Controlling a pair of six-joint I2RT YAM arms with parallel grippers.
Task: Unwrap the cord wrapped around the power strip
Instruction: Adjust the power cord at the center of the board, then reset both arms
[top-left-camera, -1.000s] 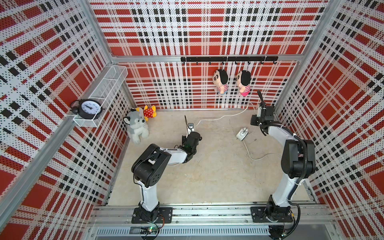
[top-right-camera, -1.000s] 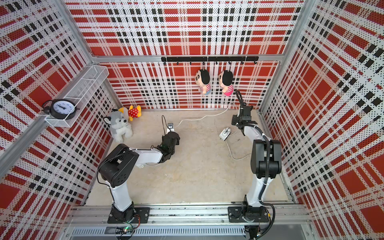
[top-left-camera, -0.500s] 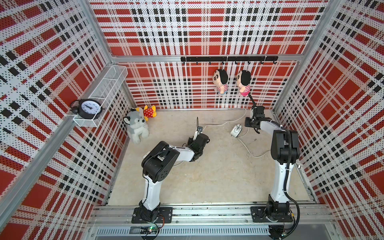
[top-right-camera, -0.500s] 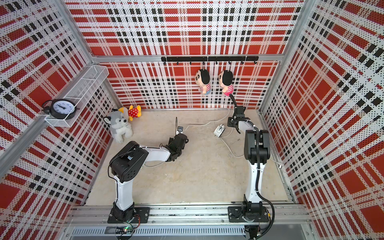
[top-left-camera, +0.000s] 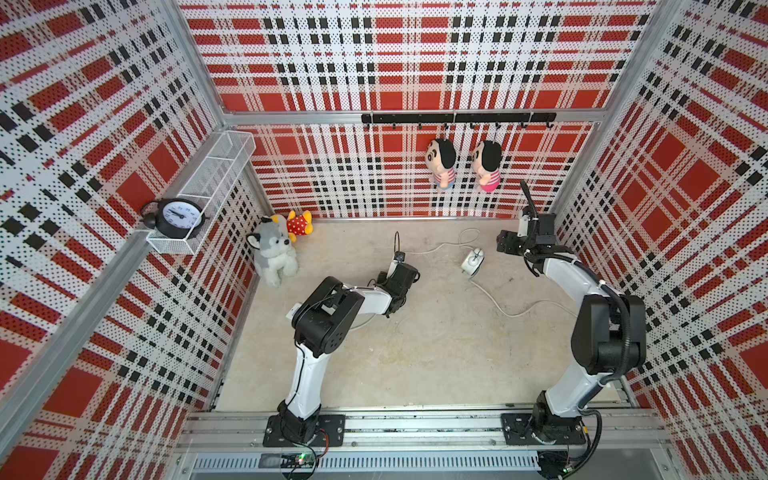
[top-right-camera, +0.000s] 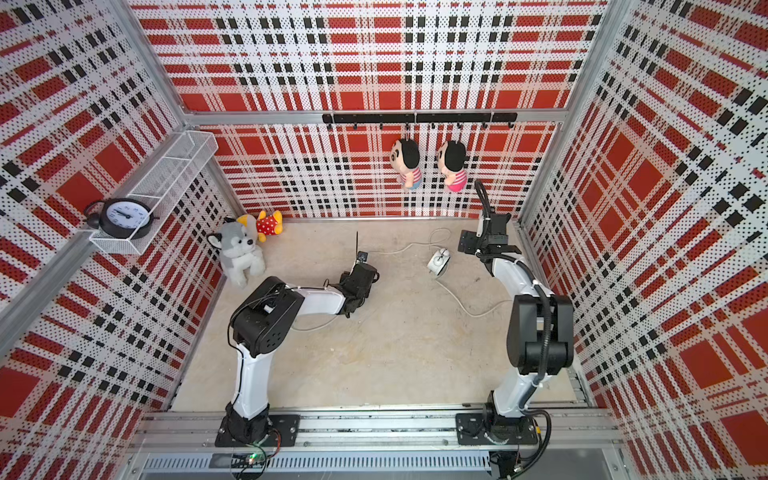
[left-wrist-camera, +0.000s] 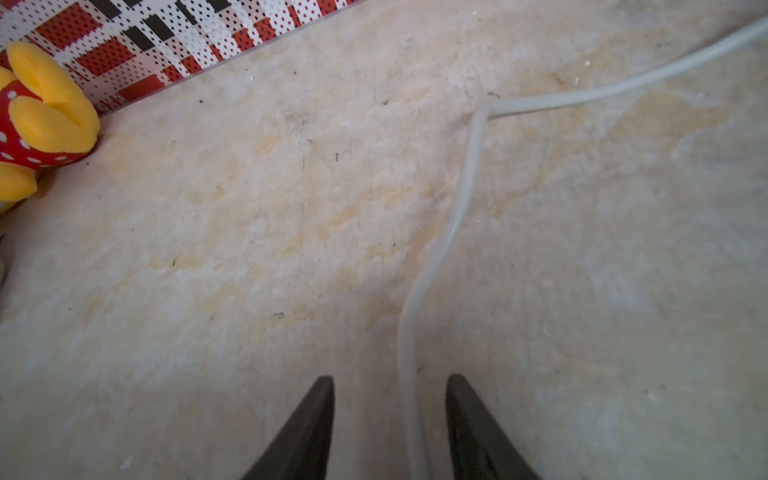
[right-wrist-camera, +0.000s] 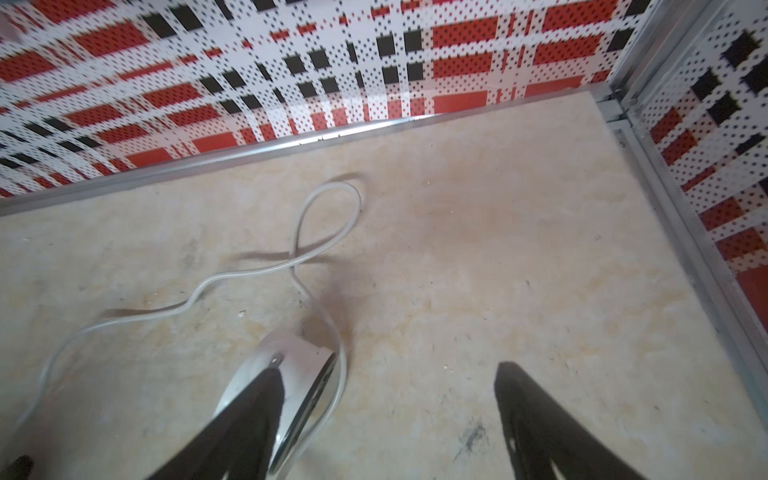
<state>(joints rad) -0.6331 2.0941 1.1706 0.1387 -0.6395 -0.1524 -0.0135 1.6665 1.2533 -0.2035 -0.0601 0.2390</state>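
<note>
Cord (left-wrist-camera: 457, 208) lies slack across the tabletop (top-left-camera: 415, 353), and most of the unwrapping looks done to me. In my left wrist view it runs up the middle of the frame, bends, and leaves at the upper right. Its near end passes between my left fingers (left-wrist-camera: 316, 419), which stand apart and do not pinch it. My right fingers (right-wrist-camera: 528, 411) are spread wide with nothing between them. A small white object sits at the lower centre of that view, just behind the finger on the frame's left; I cannot tell whether they touch. In both top views the strip (top-left-camera: 472, 262) (top-right-camera: 438, 262) rests left of centre, mostly hidden behind my left arm.

I see no turns crossing the strip's body. One run hugs the small white object's side, and past its far end the cord crosses itself in a small loop (right-wrist-camera: 328, 216). A second run (top-left-camera: 519, 312) trails from that object toward the lower right in a top view. What is left, as I judge it, is to draw both arms back. Whether a last half turn hides under the strip I cannot tell.
</note>
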